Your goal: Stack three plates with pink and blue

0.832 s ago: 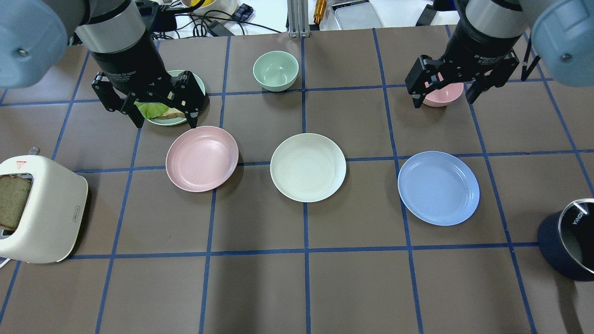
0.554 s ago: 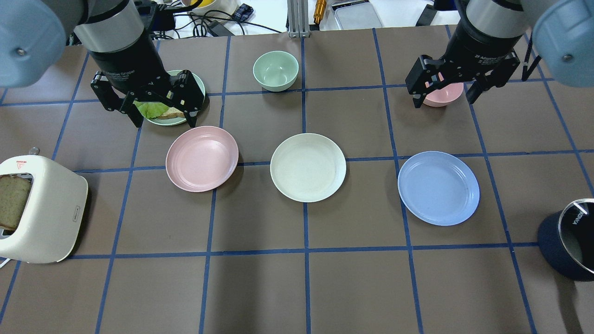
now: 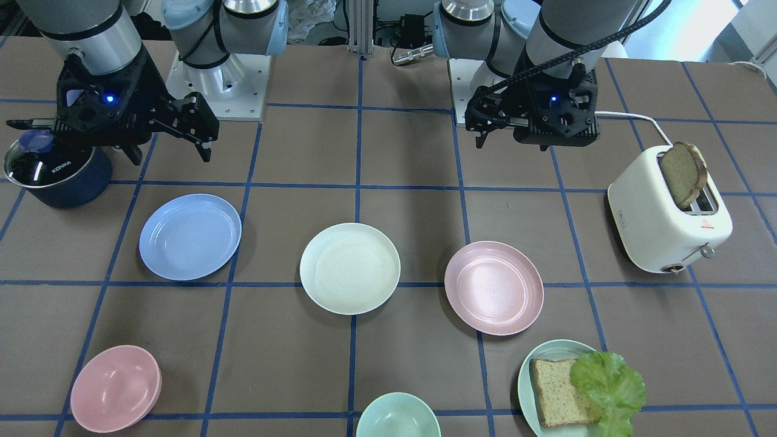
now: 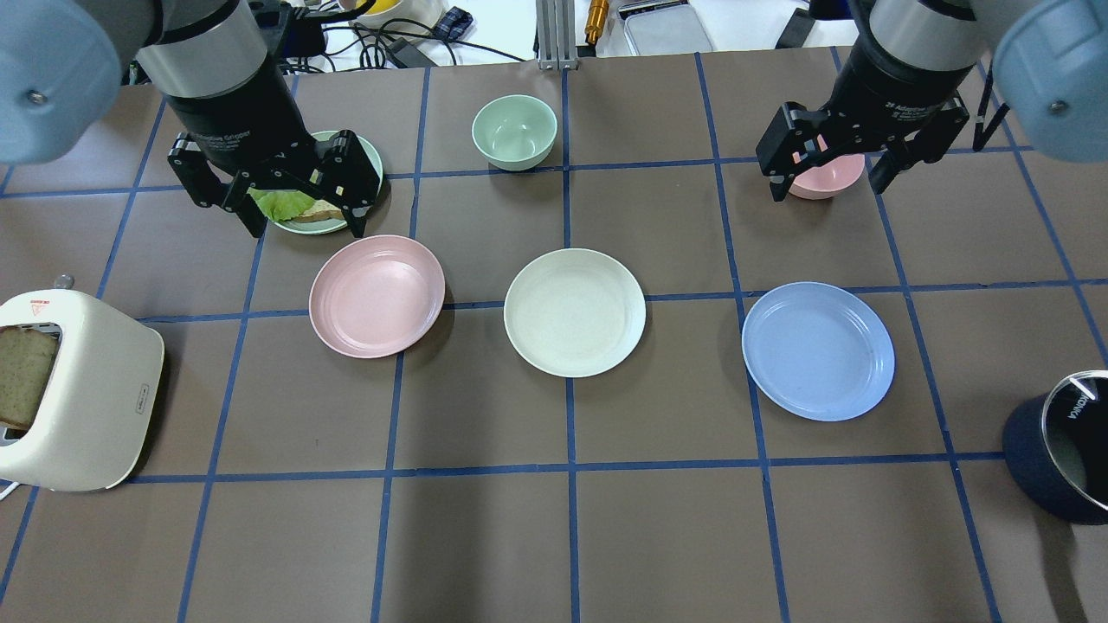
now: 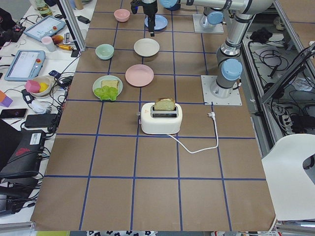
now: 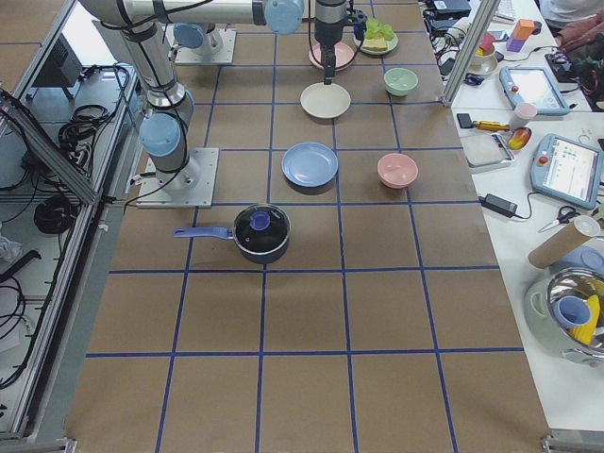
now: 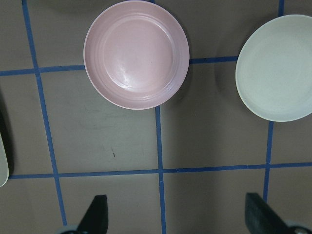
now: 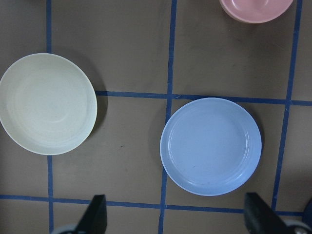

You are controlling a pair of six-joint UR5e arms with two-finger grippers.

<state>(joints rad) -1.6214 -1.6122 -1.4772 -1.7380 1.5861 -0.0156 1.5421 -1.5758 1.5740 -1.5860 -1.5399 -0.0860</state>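
Three plates lie apart in a row on the brown table: pale pink (image 4: 376, 296), cream-white (image 4: 575, 312), light blue (image 4: 818, 350). My left gripper (image 4: 308, 227) hangs open and empty above the table just beyond the pink plate. Its wrist view shows the pink plate (image 7: 136, 53) and the cream plate (image 7: 278, 68) ahead of the spread fingertips (image 7: 95, 217). My right gripper (image 4: 828, 189) is open and empty, high above the table beyond the blue plate. Its wrist view shows the blue plate (image 8: 210, 146) and the cream plate (image 8: 47, 103).
A mint plate with bread and lettuce (image 3: 576, 388) sits under the left gripper in the overhead view. A pink bowl (image 3: 115, 388) is under the right one. A mint bowl (image 4: 514, 130) stands at the far middle, a toaster (image 4: 74, 389) at the left, a dark pot (image 4: 1060, 446) at the right.
My left gripper has not moved. The plates and the right arm have not moved.
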